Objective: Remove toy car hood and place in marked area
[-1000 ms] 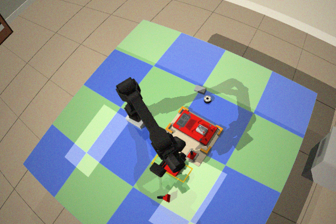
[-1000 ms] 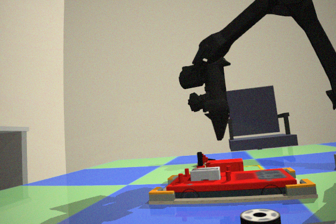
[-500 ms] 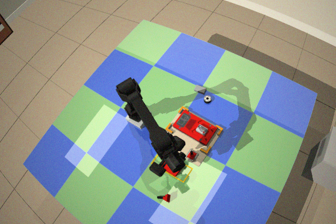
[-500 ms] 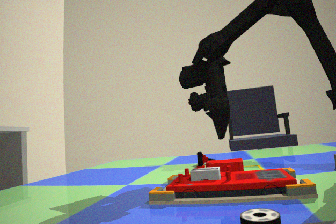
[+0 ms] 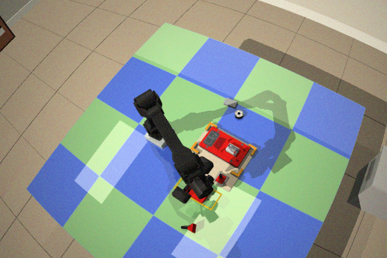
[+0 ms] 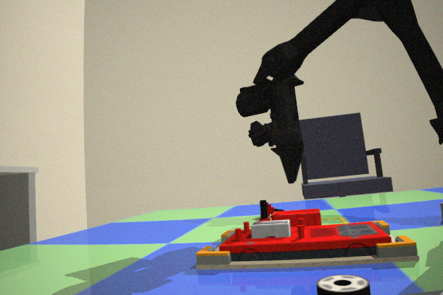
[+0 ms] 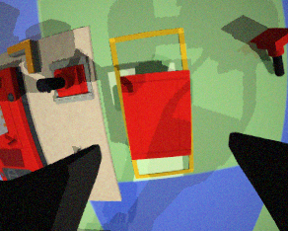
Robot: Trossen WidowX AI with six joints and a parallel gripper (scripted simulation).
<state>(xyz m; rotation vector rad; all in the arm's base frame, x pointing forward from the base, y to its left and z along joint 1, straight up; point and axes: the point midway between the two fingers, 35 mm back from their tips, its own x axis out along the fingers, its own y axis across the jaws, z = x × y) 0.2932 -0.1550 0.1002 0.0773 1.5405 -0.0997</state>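
The red hood (image 5: 199, 197) (image 6: 311, 217) (image 7: 158, 115) lies flat on the table within the yellow outline of the marked area (image 5: 216, 202) (image 6: 330, 218) (image 7: 148, 35). In the wrist view its long sides run along the outline's side bars and its right edge appears to overlap one; whether it crosses the line on the table is hard to tell. My gripper (image 6: 291, 181) (image 7: 165, 146) is open and empty, raised clear above the hood, one finger to each side in the wrist view. The red toy car (image 5: 218, 142) (image 6: 322, 240) (image 7: 30, 153) sits hoodless, its grey engine block (image 5: 232, 148) (image 6: 270, 228) exposed.
The car stands on a beige board (image 7: 84, 143) with orange-topped corner blocks. A red piece with a black peg (image 5: 221, 178) (image 7: 71, 81) sits on the board beside the marked area. A red tool with a black handle (image 5: 191, 227) (image 7: 273, 41), a wheel (image 5: 238, 114) and a grey block (image 5: 230, 102) lie farther out.
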